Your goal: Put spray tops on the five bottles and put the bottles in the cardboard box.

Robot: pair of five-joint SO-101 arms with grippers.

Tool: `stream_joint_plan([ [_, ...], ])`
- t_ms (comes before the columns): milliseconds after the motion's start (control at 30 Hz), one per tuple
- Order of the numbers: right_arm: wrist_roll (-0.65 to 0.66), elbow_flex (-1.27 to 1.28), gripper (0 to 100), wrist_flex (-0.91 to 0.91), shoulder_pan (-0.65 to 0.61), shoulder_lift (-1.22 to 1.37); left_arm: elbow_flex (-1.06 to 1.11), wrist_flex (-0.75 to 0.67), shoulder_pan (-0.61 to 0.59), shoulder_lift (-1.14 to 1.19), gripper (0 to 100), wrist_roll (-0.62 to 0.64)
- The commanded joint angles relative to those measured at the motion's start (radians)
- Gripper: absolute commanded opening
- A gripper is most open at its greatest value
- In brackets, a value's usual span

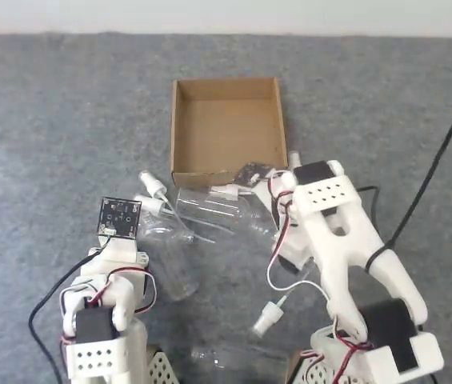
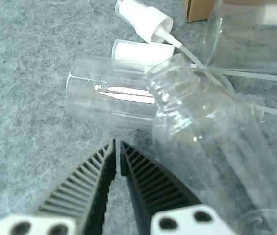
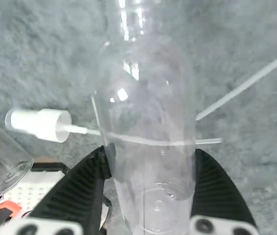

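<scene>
Several clear bottles lie in a cluster in front of the open cardboard box point(image 1: 226, 128). My right gripper point(image 3: 150, 152) is shut on one clear bottle point(image 3: 145, 112), a finger pressed on each side; in the high view this gripper point(image 1: 267, 210) is just below the box's near right corner. A white spray top point(image 3: 39, 123) lies beside that bottle, its tube running behind it. My left gripper point(image 2: 117, 151) is shut on nothing, just short of a lying bottle point(image 2: 109, 95) and a bottle whose open neck point(image 2: 177, 81) points away from it. Another spray top point(image 2: 145, 19) lies beyond them.
A loose spray top point(image 1: 267, 318) lies between the two arm bases. One more bottle point(image 1: 234, 356) lies at the near table edge. A black cable point(image 1: 430, 180) rises at the right. Grey carpet point(image 1: 58, 120) surrounds the box.
</scene>
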Motion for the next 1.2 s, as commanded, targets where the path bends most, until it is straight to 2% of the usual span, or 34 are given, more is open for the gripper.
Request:
stream_joint_plan([
  [0, -0.029, 0.023, 16.2, 0.005, 0.01, -0.064, -0.015, 0.005, -0.003, -0.011, 1, -0.003],
  [233, -0.147, 0.037, 31.1, 0.005, 0.005, -0.073, -0.015, 0.005, -0.003, -0.012, 1, -0.003],
  [567, -0.193, -0.069, 32.5, 0.07, -0.064, -0.091, -0.015, 0.005, -0.003, -0.012, 1, -0.003],
  [900, -0.184, -0.132, 32.2, 0.093, -0.203, -0.091, -0.015, 0.005, -0.003, -0.012, 1, -0.003],
  [1167, -0.038, -0.126, 32.2, 0.025, -0.22, -0.082, -0.015, 0.005, -0.003, -0.012, 1, -0.003],
])
